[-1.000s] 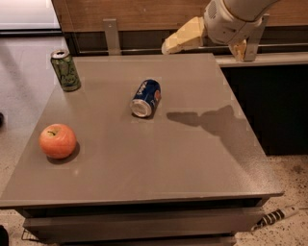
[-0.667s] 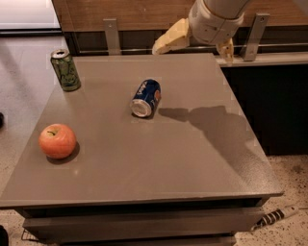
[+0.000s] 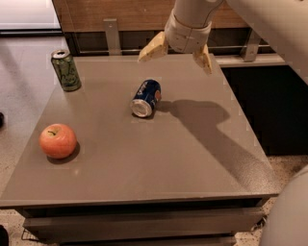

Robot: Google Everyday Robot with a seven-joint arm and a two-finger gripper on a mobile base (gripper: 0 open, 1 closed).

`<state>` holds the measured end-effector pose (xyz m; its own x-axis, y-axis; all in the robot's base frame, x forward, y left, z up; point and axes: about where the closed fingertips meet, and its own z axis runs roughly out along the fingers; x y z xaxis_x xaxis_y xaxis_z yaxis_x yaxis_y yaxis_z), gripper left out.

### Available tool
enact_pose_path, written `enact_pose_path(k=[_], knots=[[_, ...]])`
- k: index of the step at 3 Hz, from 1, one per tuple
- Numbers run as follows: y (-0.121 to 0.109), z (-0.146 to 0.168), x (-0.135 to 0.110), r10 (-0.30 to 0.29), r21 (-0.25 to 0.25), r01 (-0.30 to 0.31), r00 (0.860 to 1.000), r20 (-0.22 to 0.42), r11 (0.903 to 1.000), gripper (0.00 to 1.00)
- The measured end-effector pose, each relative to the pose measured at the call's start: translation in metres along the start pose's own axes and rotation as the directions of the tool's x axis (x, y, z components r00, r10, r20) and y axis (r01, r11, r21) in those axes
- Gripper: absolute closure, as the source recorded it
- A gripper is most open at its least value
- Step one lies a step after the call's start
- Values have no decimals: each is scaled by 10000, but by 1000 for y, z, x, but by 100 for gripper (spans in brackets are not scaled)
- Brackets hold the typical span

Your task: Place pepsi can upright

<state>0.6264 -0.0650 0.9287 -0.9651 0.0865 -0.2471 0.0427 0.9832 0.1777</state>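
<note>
1. The pepsi can [image 3: 147,98] is lying on its side on the desk [image 3: 168,163], a little behind the middle of the top and slightly toward the view's left.
2. Its long axis is running roughly front to back across the desk, slanting a little: the nearer end is sitting further left than the far end.
3. One silver end is facing the camera and slightly left; the dark-blue side with its white lettering is showing on top, and the other end is pointing away toward the back edge.
4. The end effector [image 3: 178,53] is hovering above the back part of the desk, beyond the pepsi can and a little right of it, not touching it.
5. Its two pale fingers [image 3: 153,47] are splaying wide apart, with nothing between them.
6. The arm [image 3: 190,19] is casting a dark shadow [image 3: 202,115] on the desk just right of the pepsi can.
7. A green can [image 3: 66,70] is standing upright near the back left corner, well apart from the pepsi can.
8. An apple [image 3: 57,141] is resting near the front left.
9. The desk top is showing as a plain, matte grey-brown surface.
10. Wood panelling [image 3: 120,9] is running behind the desk, with a metal bracket [image 3: 112,36] standing in front of it; a speckled floor [image 3: 19,96] is showing at left.
</note>
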Motion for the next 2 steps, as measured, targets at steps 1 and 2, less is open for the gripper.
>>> enact_pose_path(k=[1,2], knots=[[9,32,-2,407,-124,-416,9968,-686,9991,0],[14,47,0,605,-85,-617,9928,-1036,9981,0]])
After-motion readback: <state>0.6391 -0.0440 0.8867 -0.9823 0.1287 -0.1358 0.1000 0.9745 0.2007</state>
